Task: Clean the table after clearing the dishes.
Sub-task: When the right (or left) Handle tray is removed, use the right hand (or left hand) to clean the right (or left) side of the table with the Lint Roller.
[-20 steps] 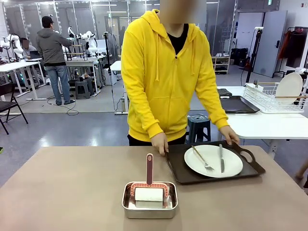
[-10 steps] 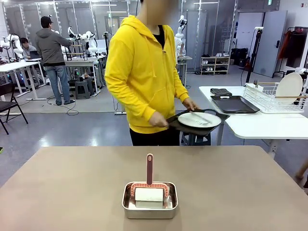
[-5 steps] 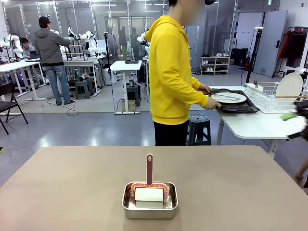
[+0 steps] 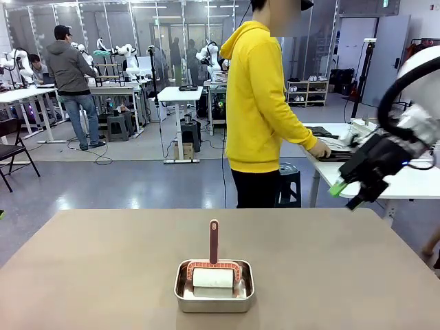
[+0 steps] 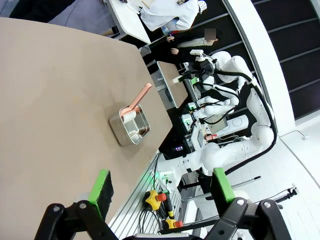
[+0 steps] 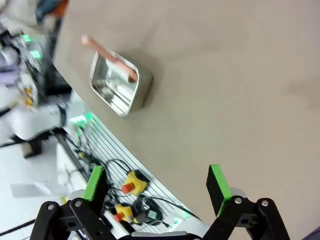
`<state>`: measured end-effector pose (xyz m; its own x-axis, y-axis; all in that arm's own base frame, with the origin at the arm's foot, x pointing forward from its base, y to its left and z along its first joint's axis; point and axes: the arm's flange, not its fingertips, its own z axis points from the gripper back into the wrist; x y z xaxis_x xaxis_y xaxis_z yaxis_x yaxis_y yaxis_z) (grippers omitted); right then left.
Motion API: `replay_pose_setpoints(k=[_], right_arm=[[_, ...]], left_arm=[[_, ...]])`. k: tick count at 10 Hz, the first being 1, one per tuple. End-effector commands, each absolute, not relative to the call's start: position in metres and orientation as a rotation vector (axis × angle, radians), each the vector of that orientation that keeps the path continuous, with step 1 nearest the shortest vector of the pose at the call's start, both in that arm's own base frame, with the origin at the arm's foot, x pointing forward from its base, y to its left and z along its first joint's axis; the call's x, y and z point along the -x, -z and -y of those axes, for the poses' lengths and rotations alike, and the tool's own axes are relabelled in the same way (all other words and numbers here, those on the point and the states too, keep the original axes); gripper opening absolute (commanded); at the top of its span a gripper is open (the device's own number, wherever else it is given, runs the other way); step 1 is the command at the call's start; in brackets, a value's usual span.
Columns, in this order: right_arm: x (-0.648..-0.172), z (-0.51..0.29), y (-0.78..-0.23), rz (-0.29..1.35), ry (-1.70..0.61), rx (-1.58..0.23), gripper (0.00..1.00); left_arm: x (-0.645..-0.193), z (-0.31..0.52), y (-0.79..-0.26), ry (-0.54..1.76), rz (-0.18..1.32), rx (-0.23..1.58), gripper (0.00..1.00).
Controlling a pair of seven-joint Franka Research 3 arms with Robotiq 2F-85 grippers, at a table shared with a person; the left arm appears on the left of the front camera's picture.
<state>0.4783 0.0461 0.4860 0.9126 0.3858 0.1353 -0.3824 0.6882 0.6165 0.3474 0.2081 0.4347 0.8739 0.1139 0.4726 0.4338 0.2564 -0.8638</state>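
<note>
The brownish-taupe table (image 4: pixel 103 261) carries a small steel pan (image 4: pixel 213 289) with a white roller and its reddish handle (image 4: pixel 214 240). My right gripper (image 4: pixel 346 194) hangs open in the air above the table's far right edge, holding nothing. In the right wrist view the open right gripper (image 6: pixel 155 182) looks down on the table (image 6: pixel 225 75) and the pan (image 6: pixel 117 82). The left gripper (image 5: pixel 162 187) is open and empty high over the table (image 5: pixel 50 100), far from the pan (image 5: pixel 129 125). The dishes are hidden behind the person's arm and my right arm.
A person in a yellow hoodie (image 4: pixel 265 110) stands past the far edge, a hand (image 4: pixel 320 148) at the white side table (image 4: pixel 371 180). A wire rack (image 4: pixel 364 130) stands on that table. Other people and tables are farther back left.
The person lifted the tray with the plate off the table and carried it to the white side table. My right arm has swung in from the right.
</note>
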Motion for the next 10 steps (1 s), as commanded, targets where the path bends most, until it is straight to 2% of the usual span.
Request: replay_pose_setpoints(k=[1,3,4,5,6,10], right_arm=[[-0.454,-0.086,-0.475,0.007,-0.538,-0.638,1.00],[-0.439,-0.135,-0.464,0.040,-0.691,-0.557,1.00],[-0.440,-0.146,-0.461,0.103,-0.719,-0.470,1.00],[-0.444,-0.144,-0.464,0.070,-0.676,-0.414,1.00],[-0.441,-0.148,-0.467,0.021,-0.679,-0.548,1.00],[-0.441,-0.148,-0.467,0.021,-0.679,-0.548,1.00]], left_arm=[[-0.343,-0.208,-0.439,0.233,0.494,1.303,1.00],[-0.343,-0.208,-0.439,0.233,0.494,1.303,1.00],[-0.343,-0.208,-0.439,0.233,0.494,1.303,1.00],[-0.343,-0.208,-0.439,0.233,0.494,1.303,1.00],[-0.343,-0.208,-0.439,0.233,0.494,1.303,1.00],[-0.343,-0.208,-0.439,0.233,0.494,1.303,1.00]])
